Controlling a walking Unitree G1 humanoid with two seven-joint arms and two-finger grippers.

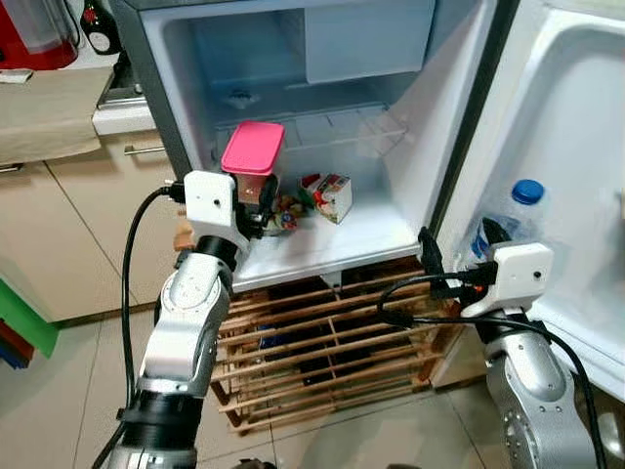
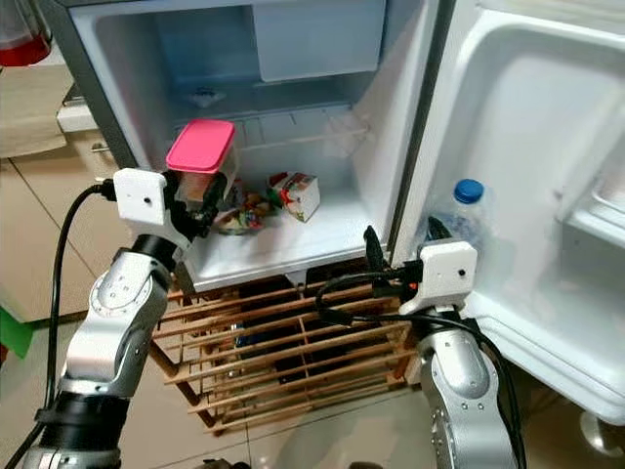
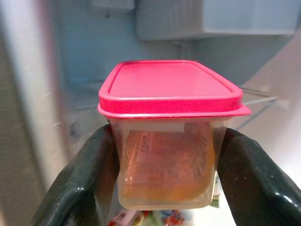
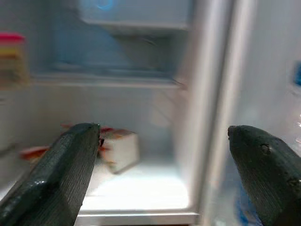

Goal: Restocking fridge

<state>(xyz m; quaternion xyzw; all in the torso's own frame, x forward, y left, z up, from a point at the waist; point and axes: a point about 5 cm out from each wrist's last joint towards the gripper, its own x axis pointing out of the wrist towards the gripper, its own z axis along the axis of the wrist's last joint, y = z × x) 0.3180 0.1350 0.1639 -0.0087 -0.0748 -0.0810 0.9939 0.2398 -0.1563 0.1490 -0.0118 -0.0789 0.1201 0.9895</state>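
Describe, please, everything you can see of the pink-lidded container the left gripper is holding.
The container is a small rectangular tub of clear plastic with rounded corners and a pink lid pressed on. Something orange-brown and a printed label show through its wall. It is upright, clamped on both sides by the left gripper, in the air at the front of the open fridge, above the items on the fridge floor.

a clear plastic container [image 3: 165, 162] with a pink lid [image 3: 170, 87] is sitting upright between the left gripper's fingers [image 3: 80, 181], at the open fridge's [image 1: 410, 117] front edge. a small carton [image 1: 335, 196] is lying on the fridge floor; a blue-capped bottle [image 1: 516, 217] is standing in the door.
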